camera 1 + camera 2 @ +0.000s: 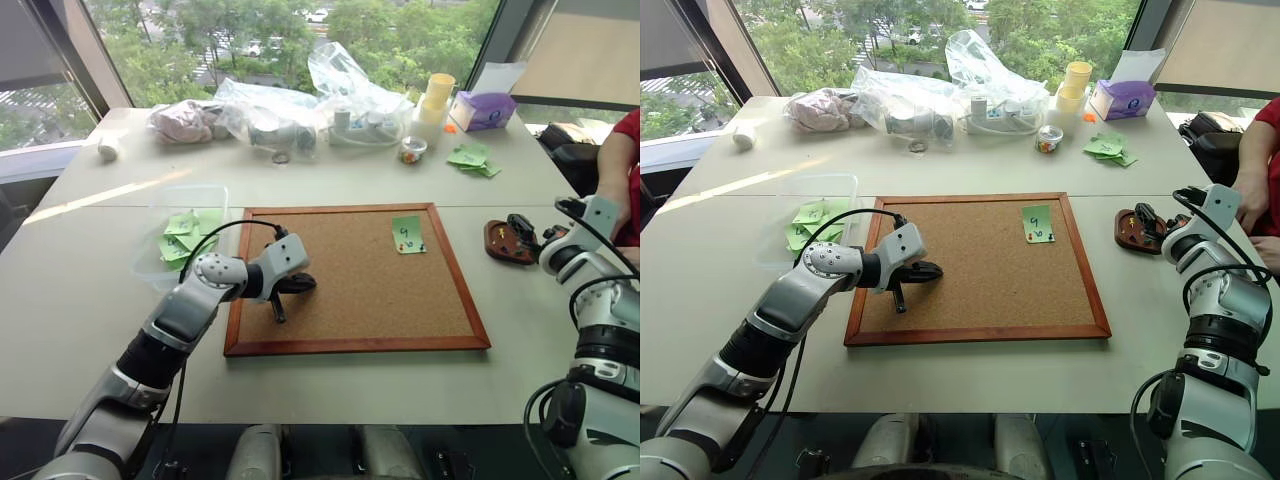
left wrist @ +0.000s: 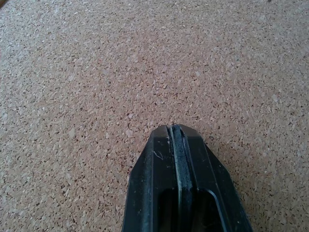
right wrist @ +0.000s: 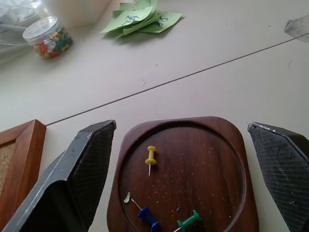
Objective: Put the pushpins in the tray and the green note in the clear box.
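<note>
Left eye view: pale worktop (image 1: 90, 300) by windows carries cork board (image 1: 350, 300) with green note (image 1: 407, 234) pinned. Left pincer (image 2: 176, 133) closed, empty. Right pincer (image 3: 181, 137) wide over tray (image 3: 212, 145) holding yellow pushpin (image 3: 151, 157); clear box (image 1: 180, 200) lies left.

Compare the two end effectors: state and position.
The left end effector is shut, empty, over the cork board; the right end effector is open, its fingers either side of the tray. The left points down at the cork; the right looks across the tray's pins. Both hold nothing.
</note>
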`<state>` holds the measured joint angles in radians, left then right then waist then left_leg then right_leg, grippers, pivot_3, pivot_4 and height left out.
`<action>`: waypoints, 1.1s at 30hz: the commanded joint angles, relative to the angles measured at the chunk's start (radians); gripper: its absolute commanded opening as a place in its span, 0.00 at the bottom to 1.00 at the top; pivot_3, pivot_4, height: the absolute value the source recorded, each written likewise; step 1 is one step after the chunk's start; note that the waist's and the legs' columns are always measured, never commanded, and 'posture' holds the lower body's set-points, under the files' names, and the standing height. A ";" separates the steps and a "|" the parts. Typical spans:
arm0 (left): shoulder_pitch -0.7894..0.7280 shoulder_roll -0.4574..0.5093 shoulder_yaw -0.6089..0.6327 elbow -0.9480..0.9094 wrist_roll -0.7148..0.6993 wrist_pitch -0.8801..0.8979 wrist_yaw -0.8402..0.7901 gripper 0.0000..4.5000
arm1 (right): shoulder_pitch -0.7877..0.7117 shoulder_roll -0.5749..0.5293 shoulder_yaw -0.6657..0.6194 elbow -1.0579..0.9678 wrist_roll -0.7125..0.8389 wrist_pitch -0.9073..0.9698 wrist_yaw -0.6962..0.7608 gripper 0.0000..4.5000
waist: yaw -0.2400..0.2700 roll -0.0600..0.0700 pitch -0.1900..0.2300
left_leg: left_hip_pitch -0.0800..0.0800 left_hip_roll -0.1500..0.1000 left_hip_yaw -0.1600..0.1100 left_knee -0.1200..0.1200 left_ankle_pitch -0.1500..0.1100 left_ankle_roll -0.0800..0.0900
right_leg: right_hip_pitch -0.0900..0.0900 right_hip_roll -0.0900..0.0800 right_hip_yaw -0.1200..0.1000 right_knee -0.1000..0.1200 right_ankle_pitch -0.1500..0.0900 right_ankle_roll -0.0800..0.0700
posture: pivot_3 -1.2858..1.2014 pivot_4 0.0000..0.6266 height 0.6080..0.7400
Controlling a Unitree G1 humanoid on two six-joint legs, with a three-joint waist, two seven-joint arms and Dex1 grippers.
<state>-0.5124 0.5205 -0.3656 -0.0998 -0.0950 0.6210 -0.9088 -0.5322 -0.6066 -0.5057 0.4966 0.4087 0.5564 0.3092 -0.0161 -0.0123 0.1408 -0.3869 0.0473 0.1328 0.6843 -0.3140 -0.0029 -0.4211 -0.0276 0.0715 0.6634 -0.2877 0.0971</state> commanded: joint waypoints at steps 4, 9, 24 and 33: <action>0.043 -0.002 -0.056 0.021 0.010 0.021 -0.023 0.00 | 0.156 -0.018 0.164 -0.375 0.024 -0.034 0.235 1.00 | -0.002 0.002 -0.001 | 0.000 0.000 -0.001 0.000 0.000 0.000 | 0.000 0.000 0.000 0.000 0.000 0.000 | 0.52 0.24 0.99; 0.037 -0.007 -0.059 0.029 0.015 0.016 -0.028 0.00 | 0.207 0.041 0.250 -0.503 0.023 -0.028 0.248 1.00 | -0.001 0.002 -0.002 | 0.000 0.000 -0.001 0.000 -0.001 0.002 | 0.000 0.000 0.000 0.000 0.000 0.001 | 0.52 0.24 0.99; 0.046 -0.007 -0.054 0.032 0.023 0.017 -0.025 0.00 | 0.195 0.085 0.349 -0.434 -0.021 -0.025 0.264 1.00 | 0.002 0.002 -0.002 | 0.000 0.000 -0.001 0.000 -0.002 0.003 | 0.000 0.000 0.000 0.000 0.000 0.000 | 0.52 0.24 0.99; 0.047 -0.014 -0.054 0.033 0.028 0.014 -0.024 0.00 | 0.162 0.114 0.364 -0.382 -0.038 -0.045 0.264 0.23 | 0.002 0.002 -0.002 | 0.000 0.000 -0.001 0.000 -0.002 0.003 | 0.000 0.000 0.000 0.000 0.000 0.000 | 0.52 0.24 0.99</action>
<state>-0.5061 0.5107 -0.3631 -0.0996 -0.0745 0.6114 -0.9122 -0.3484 -0.4959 -0.1280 0.1267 0.3657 0.5303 0.5711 -0.0140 -0.0106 0.1391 -0.3871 0.0470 0.1316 0.6844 -0.3157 -0.0001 -0.4208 -0.0272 0.0712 0.6632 -0.2879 0.0975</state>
